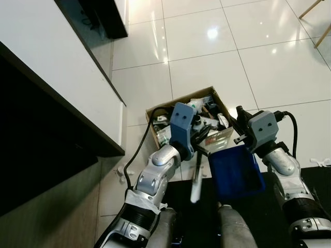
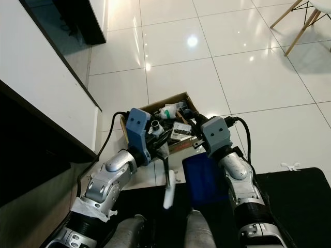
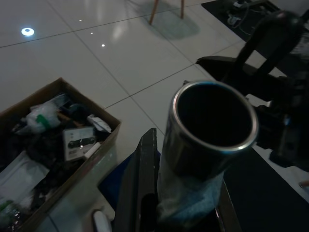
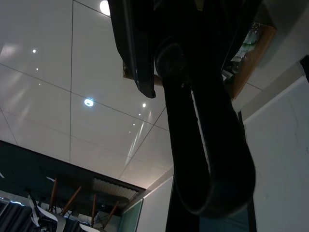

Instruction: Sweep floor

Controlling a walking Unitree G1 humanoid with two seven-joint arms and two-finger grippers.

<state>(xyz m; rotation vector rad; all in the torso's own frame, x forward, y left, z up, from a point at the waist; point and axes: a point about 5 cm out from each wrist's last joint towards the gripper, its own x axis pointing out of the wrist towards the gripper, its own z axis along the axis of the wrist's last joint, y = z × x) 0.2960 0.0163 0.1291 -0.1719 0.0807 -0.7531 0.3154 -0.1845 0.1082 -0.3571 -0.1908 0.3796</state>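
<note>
Glossy tiles, crowded box

White floor point(image 1: 207, 46) tiles underfoot: left claw point(image 1: 199, 135) clamped on a metal-handled brush point(image 1: 196, 178), right claw point(image 1: 239, 135) gripping the blue dustpan point(image 1: 235, 173); beyond, a clutter-filled cardboard box point(image 1: 191, 116); chair legs point(image 2: 297, 20) farther off

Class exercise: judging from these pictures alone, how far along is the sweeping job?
Still under way: odds and ends, not sweepings, fill the cardboard box. In hand: the right gripper holds the blue dustpan at the box; the left gripper grips the broom handle. Left: whether the dustpan has emptied cannot be seen.
</note>
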